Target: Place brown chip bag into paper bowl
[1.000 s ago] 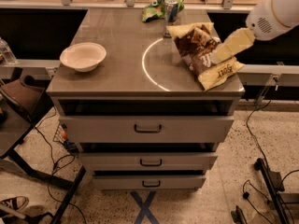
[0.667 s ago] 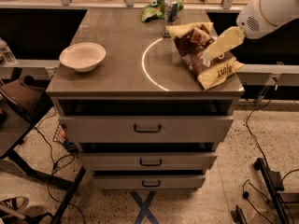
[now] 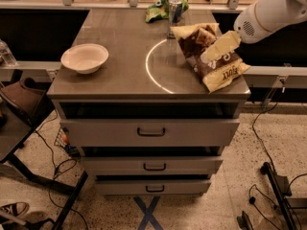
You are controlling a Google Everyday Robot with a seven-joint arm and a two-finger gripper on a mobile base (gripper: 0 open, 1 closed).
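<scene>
The end effector is over the brown chip bag on the gray counter; I cannot tell its grip. The floor is speckled.

Green snack bag beside silver can, far back.

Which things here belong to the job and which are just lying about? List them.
Job:
- chip bag, right side of the table
- bowl, left side
- gripper, over the chip bag

Lying about:
- green bag, back edge
- can, beside the green bag
</scene>
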